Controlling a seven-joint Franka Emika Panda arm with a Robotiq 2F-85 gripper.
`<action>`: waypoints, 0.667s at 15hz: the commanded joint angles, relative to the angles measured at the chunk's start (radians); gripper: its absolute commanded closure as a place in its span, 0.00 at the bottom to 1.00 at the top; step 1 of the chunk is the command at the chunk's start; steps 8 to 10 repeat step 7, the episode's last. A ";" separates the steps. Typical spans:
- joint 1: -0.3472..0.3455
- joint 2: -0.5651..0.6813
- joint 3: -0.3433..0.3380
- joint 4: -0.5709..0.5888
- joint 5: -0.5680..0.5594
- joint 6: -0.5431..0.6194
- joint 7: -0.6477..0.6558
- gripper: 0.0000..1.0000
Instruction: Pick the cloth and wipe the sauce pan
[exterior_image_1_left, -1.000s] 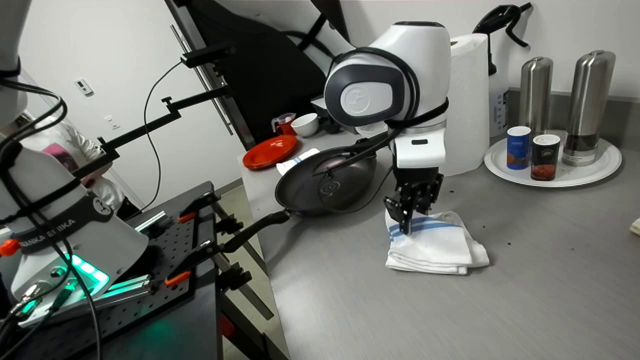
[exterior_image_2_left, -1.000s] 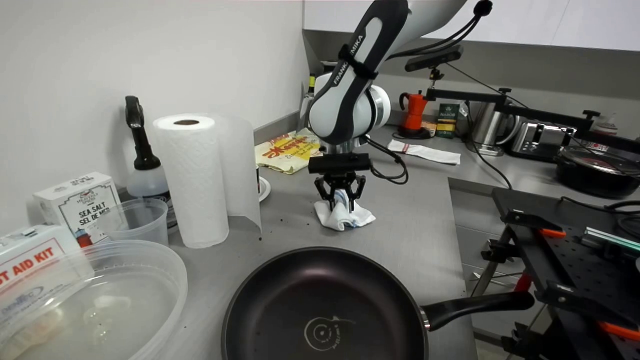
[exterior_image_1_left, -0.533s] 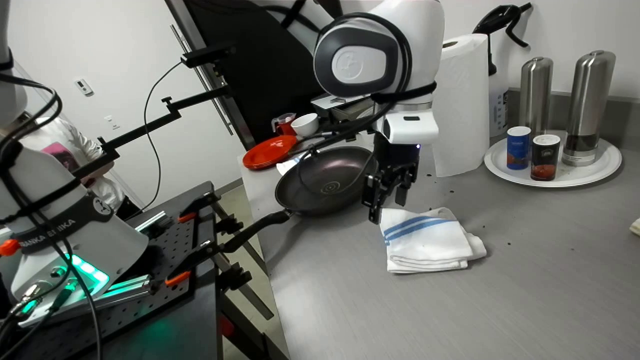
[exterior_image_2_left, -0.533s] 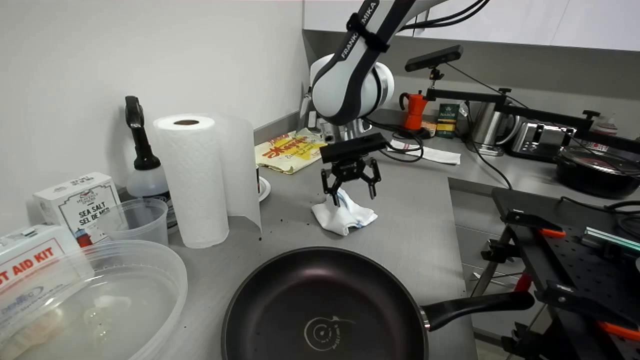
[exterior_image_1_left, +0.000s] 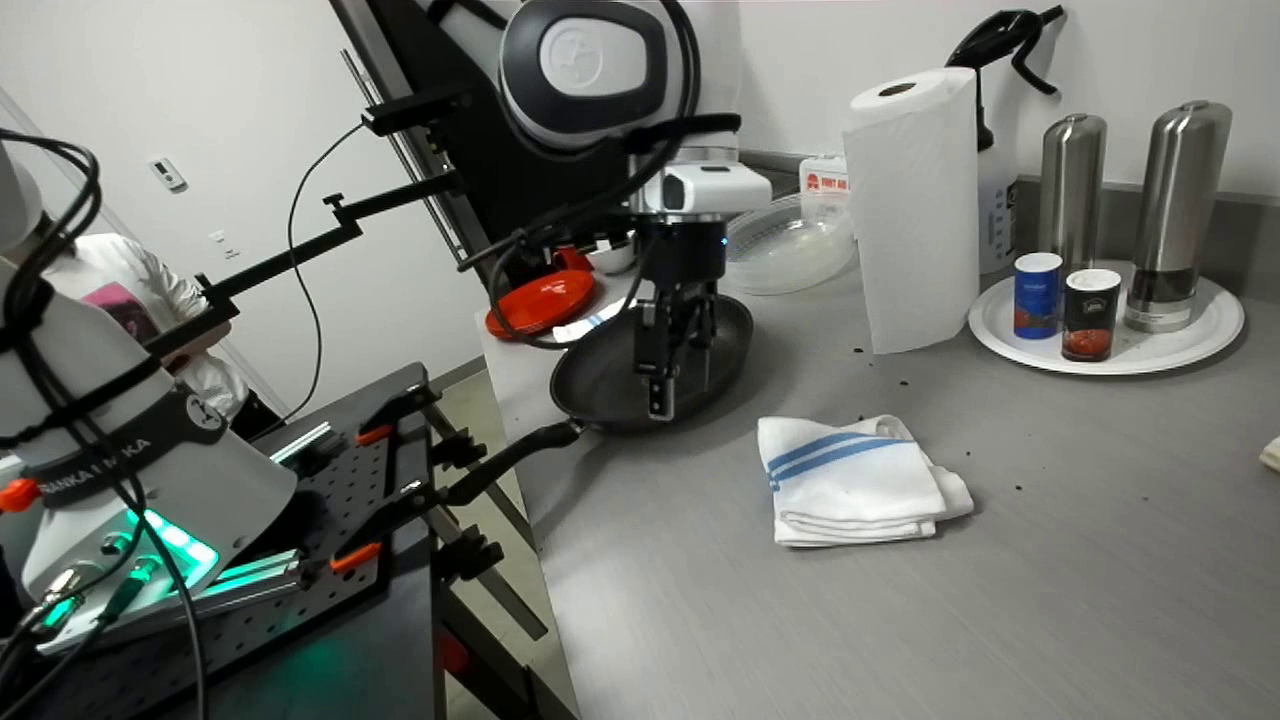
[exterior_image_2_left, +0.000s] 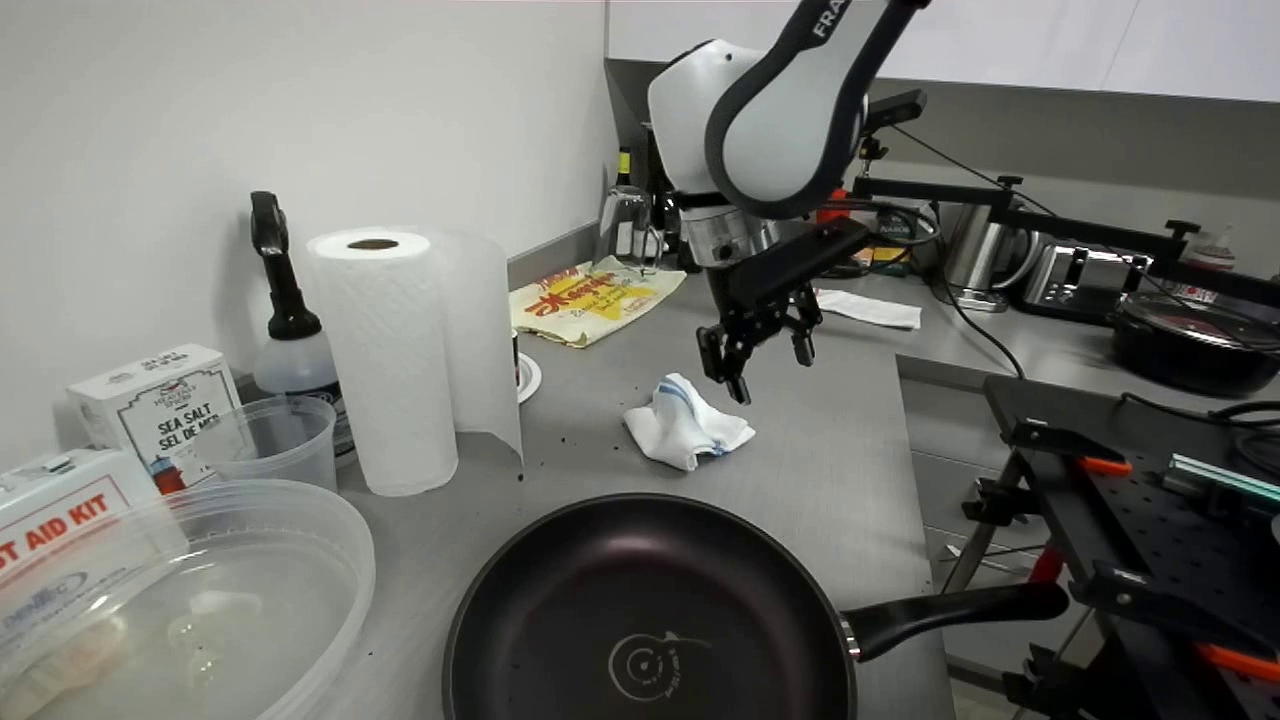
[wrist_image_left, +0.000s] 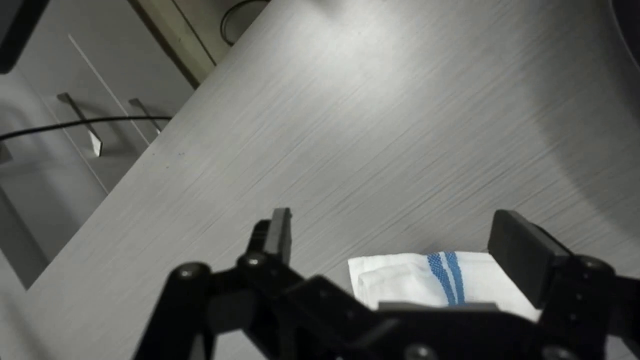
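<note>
I have the grey counter (exterior_image_1_left: 850, 630) with the pan (exterior_image_2_left: 650, 600) on it, its handle (exterior_image_2_left: 960, 612) jutting past the counter's edge. A paper roll (exterior_image_2_left: 390, 370) stands upright nearby. My end effector (exterior_image_2_left: 772, 373) hovers free — jaws spread wide — near the cloth (exterior_image_1_left: 850, 485), which lies rumpled on the counter, apart from the pan.

Pale glare whitens the counter (wrist_image_left: 360, 75) in the wrist view, soft shadow rightward.
</note>
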 joint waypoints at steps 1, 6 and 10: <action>0.099 -0.152 -0.065 -0.203 -0.195 0.130 0.089 0.00; 0.036 -0.075 -0.012 -0.105 -0.130 0.073 0.060 0.00; 0.031 -0.070 -0.013 -0.100 -0.130 0.073 0.059 0.00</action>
